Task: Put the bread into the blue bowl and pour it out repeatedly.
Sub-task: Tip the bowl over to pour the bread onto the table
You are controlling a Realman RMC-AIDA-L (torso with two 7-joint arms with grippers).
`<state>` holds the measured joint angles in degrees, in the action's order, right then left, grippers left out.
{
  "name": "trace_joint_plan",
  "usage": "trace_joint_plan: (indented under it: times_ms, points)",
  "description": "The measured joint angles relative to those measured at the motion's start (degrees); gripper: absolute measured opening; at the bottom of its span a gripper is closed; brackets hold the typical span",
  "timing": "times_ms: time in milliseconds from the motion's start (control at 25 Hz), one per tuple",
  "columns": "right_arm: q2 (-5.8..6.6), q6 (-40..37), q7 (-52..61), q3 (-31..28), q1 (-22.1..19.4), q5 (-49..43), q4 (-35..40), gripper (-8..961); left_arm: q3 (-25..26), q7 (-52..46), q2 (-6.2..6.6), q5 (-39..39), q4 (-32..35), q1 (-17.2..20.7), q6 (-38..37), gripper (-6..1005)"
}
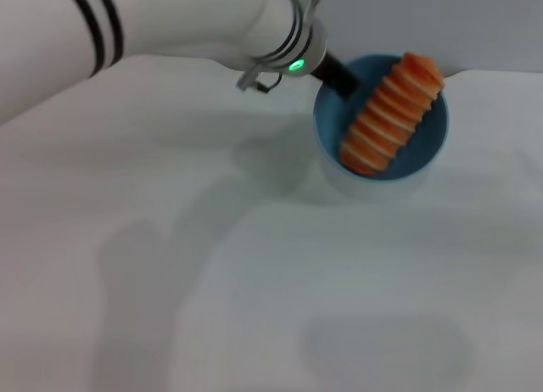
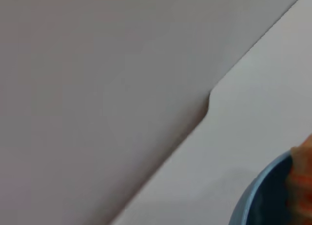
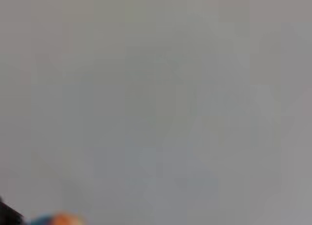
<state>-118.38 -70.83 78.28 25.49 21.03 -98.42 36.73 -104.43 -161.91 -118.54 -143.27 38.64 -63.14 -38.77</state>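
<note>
Orange bread (image 1: pixel 392 114) in blue bowl (image 1: pixel 428 142), left tool (image 1: pixel 339 76) at rim

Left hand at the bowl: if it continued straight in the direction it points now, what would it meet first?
Probably the round light-blue bowl: the left hand already reaches over its near rim. Next in line is the ridged orange bread loaf inside. Depth is unclear.

Soft overhead light is washing the white table (image 1: pixel 254 307) evenly, arm shadows falling faintly (no hard glare), only the right wrist view sitting heavily out of focus.
</note>
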Motion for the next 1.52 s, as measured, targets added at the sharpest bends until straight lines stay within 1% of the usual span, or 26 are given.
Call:
trace_joint_plan:
  times_ms: [80,120,160,280,440,560,600,640,680,800,880,920,1080,1200,1400,1520]
  points:
    - [0.00,0.51,-4.29,-2.78,-1.02,0.82,-2.55,683,-0.48,0.01,-0.14,-1.98,-0.06,-1.40,0.10,-1]
    - [-0.01,0.74,-6.92,-4.36,-1.52,1.39,-4.21,682,-0.48,0.01,-0.14,-1.98,-0.06,-1.40,0.10,-1]
    - [-0.01,0.74,-6.92,-4.36,-1.52,1.39,-4.21,682,-1.10,0.01,-0.19,-2.82,-0.05,-2.17,0.29,-1]
    - [-0.01,0.87,-14.38,-7.07,-2.99,3.79,-8.61,679,-3.03,0.02,-0.22,-4.42,0.04,-3.99,0.68,-1]
    - [-0.03,-0.01,-18.62,-7.69,-4.45,6.33,-12.17,676,-5.76,-0.37,-0.39,-8.11,-0.22,-6.57,0.56,-1]
    - [-0.09,-0.68,-21.94,-7.67,-4.65,6.58,-13.98,674,-8.01,-0.69,-0.47,-11.83,0.18,-7.95,0.34,-1]
    - [-0.10,-1.51,-27.05,-7.66,-4.40,6.64,-16.20,673,-8.17,-0.71,-0.47,-12.56,0.34,-8.01,0.53,-1]
    - [-0.10,-1.88,-29.63,-7.77,-4.22,6.76,-17.26,672,-8.29,-0.72,-0.47,-13.18,0.47,-8.03,0.78,-1]
    - [-0.10,-1.88,-29.63,-7.77,-4.22,6.76,-17.26,671,-8.29,-0.72,-0.47,-13.18,0.47,-8.03,0.78,-1]
    - [-0.10,-1.89,-35.66,-8.16,-3.83,8.57,-20.07,669,-8.46,-0.74,-0.47,-14.69,0.53,-8.05,1.78,-1]
    - [-0.17,-1.60,-40.66,-8.19,-3.71,11.80,-22.45,668,-9.07,-0.74,-0.46,-15.61,0.66,-8.06,2.48,-1]
    - [-0.17,-1.60,-40.66,-8.19,-3.71,11.80,-22.45,667,-9.57,-0.75,-0.46,-16.16,0.75,-8.05,2.76,-1]
    - [-0.33,-1.87,-47.08,-8.21,-3.66,18.22,-25.28,664,-12.30,-1.30,-0.48,-20.84,2.44,-7.69,3.88,-2]
    - [-0.35,-1.48,-48.54,-8.24,-3.71,20.44,-26.16,661,-12.94,-1.50,-0.51,-22.23,3.73,-7.57,5.15,-2]
    - [-0.37,-1.21,-48.58,-8.65,-3.93,20.82,-26.22,657,-12.96,-1.08,-0.49,-22.30,3.81,-7.91,6.70,-2]
    - [-0.37,-1.16,-48.53,-10.06,-4.23,21.52,-26.35,655,-13.06,-0.84,-0.45,-22.34,5.02,-6.94,11.21,-2]
